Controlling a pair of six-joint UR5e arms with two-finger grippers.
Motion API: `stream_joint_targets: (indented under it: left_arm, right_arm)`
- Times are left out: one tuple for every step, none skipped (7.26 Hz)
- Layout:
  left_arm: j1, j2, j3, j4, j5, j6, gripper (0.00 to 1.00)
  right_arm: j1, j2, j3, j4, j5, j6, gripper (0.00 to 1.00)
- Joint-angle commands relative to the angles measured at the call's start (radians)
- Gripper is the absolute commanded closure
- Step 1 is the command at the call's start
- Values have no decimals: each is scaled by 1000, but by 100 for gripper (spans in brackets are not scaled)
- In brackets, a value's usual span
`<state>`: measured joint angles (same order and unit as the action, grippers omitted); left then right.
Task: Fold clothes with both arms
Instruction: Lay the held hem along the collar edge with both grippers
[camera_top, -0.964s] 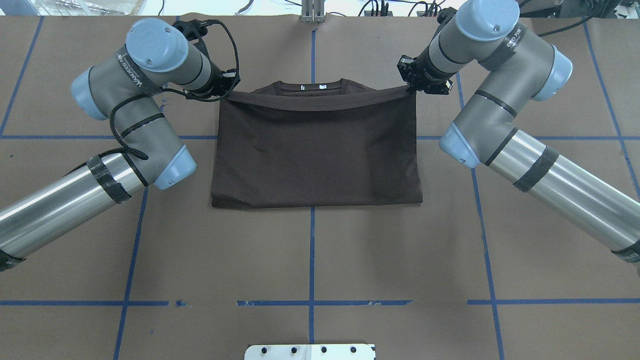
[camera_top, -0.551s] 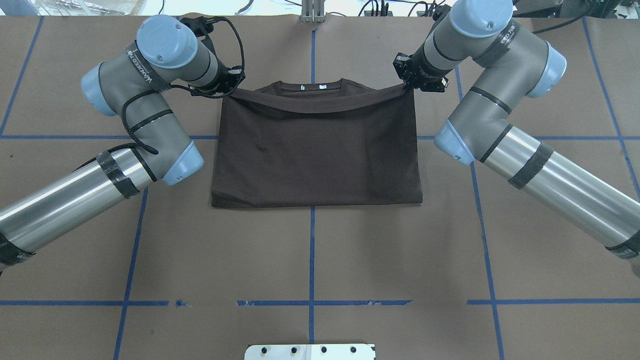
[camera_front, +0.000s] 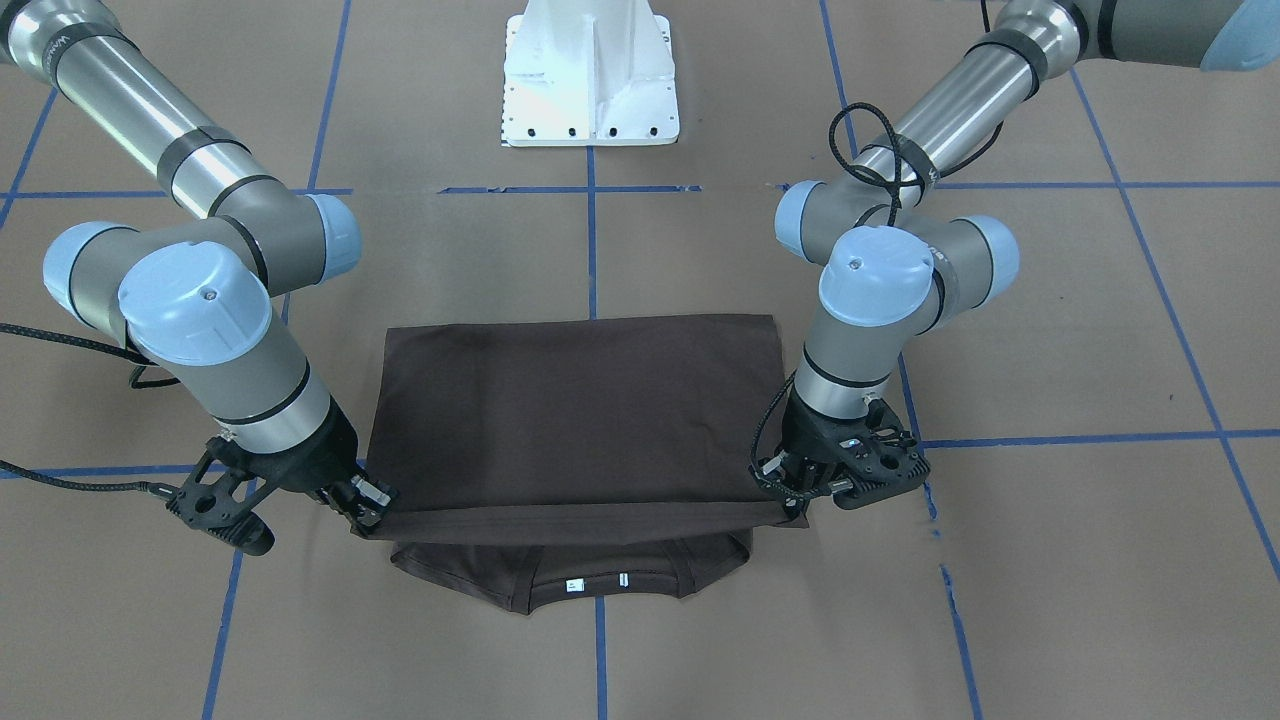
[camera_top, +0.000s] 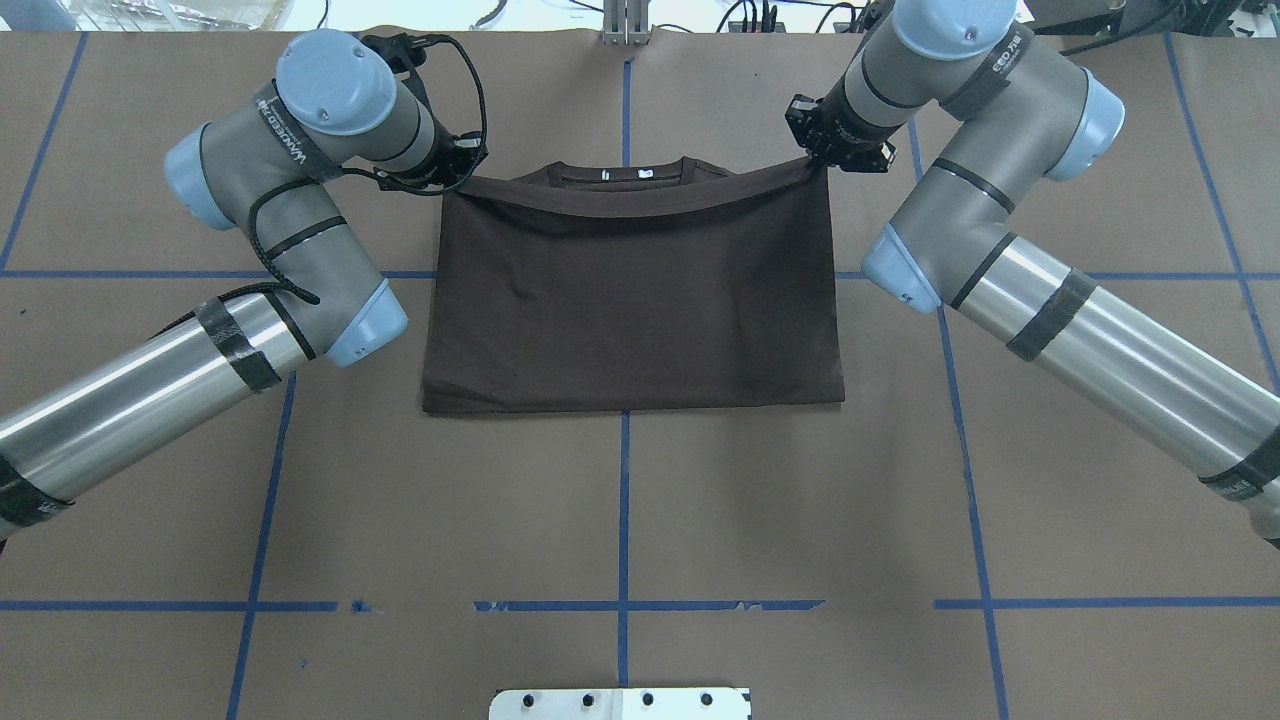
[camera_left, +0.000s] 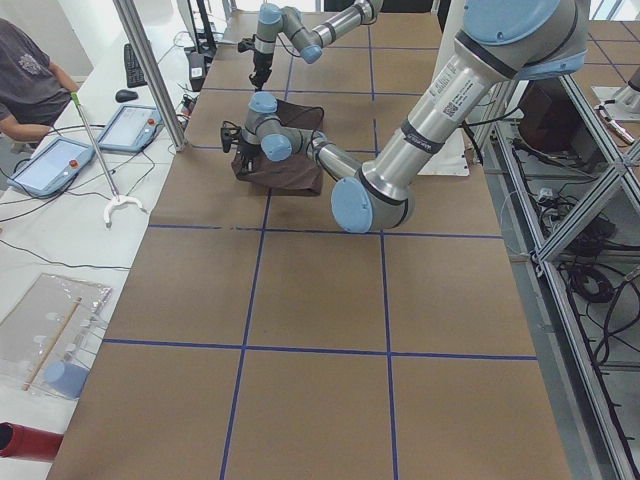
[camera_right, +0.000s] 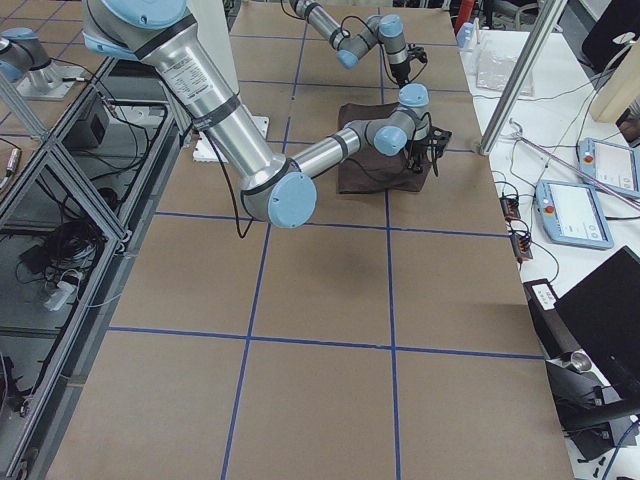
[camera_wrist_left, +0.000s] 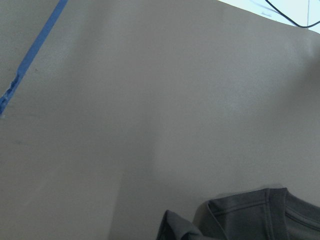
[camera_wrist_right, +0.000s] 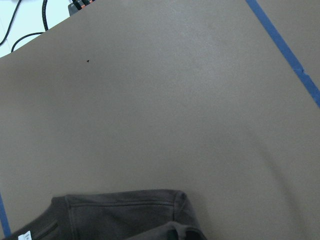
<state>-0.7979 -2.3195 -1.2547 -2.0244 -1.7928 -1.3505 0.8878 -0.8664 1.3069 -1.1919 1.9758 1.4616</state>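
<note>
Because the dark brown-grey short-sleeved cotton T-shirt (camera_top: 630, 310) lies doubled over at the middle of the brown paper-covered table (camera_top: 620, 520) with its blue tape lines (camera_top: 623, 500), the step in hand looks like setting down the half fold. Its crease is on the robot's side. The hem edge (camera_front: 575, 520) is held taut across the shoulders, with the round ribbed collar (camera_top: 622, 166) and its small white labels (camera_top: 605, 175) showing beyond it.

The black two-finger left gripper (camera_front: 792, 503) has its jaws nipped narrow on one hem corner. The black two-finger right gripper (camera_front: 366, 512) pinches the other corner the same way (neither wrist camera shows its own fingers, only table and a bit of collar).

To finish well, I would lower both corners together, with the hem taut and parallel to the shoulder line, so that the slight sag in the middle lands flat. Release should come only once cloth rests on cloth. Each gripper should then leave outward and upward, not across the shirt, lest a corner drag and spoil the edge.
</note>
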Motion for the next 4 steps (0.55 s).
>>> stream_joint_targets:
  left_arm:
    - [0, -7, 0, 1, 0, 8, 100]
    - [0, -14, -2, 1, 0, 8, 100]
    - [0, -12, 0, 1, 0, 8, 71]
    - [0, -12, -2, 4, 4, 8, 22]
  right_arm:
    - [0, 1, -2, 2, 2, -6, 100]
    - [-1, 3, 0, 5, 2, -6, 100]
    - [-1, -3, -3, 30, 0, -1, 81]
    - [-3, -19, -2, 37, 2, -12, 1]
